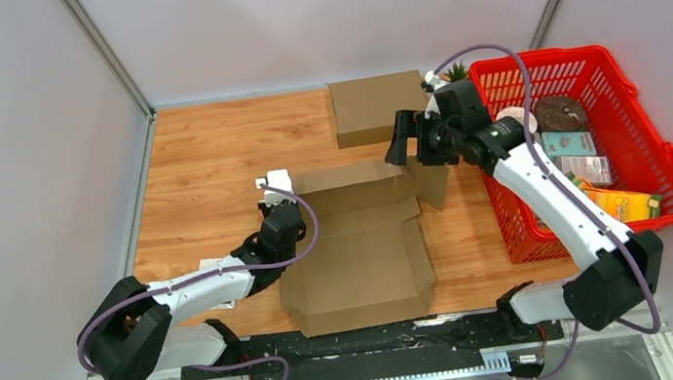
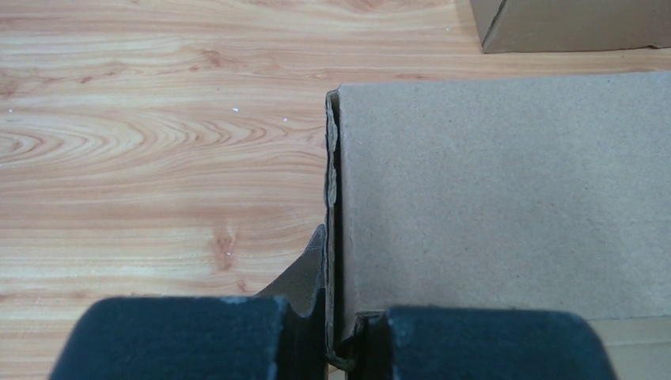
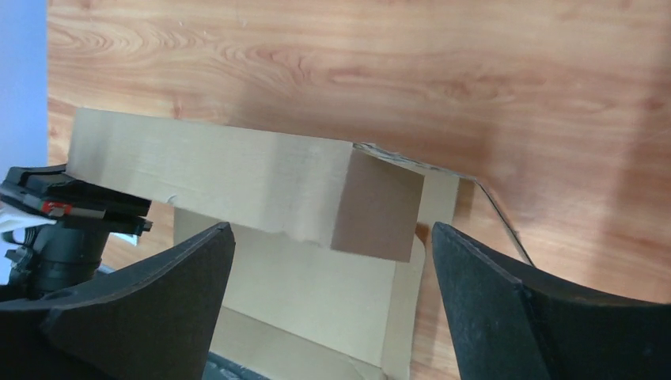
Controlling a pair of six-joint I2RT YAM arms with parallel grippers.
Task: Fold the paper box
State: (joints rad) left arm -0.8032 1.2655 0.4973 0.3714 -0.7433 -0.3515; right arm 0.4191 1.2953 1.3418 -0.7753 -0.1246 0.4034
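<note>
Wooden table [image 1: 209, 148] below me: my left gripper [image 2: 332, 336] pinches the paper box [image 1: 361, 256] by its corner wall; my right gripper [image 1: 412, 141] hangs wide open, holding nothing.

Left wrist view: the bottom edge cuts off both pads [image 2: 174, 336] of the left gripper [image 2: 332, 317], and I see the paper box [image 2: 506, 190] wall where it runs down between them. Behind the right gripper [image 1: 403, 147], the packets [image 1: 585, 167] in the red basket [image 1: 643, 125] are too small to read
</note>
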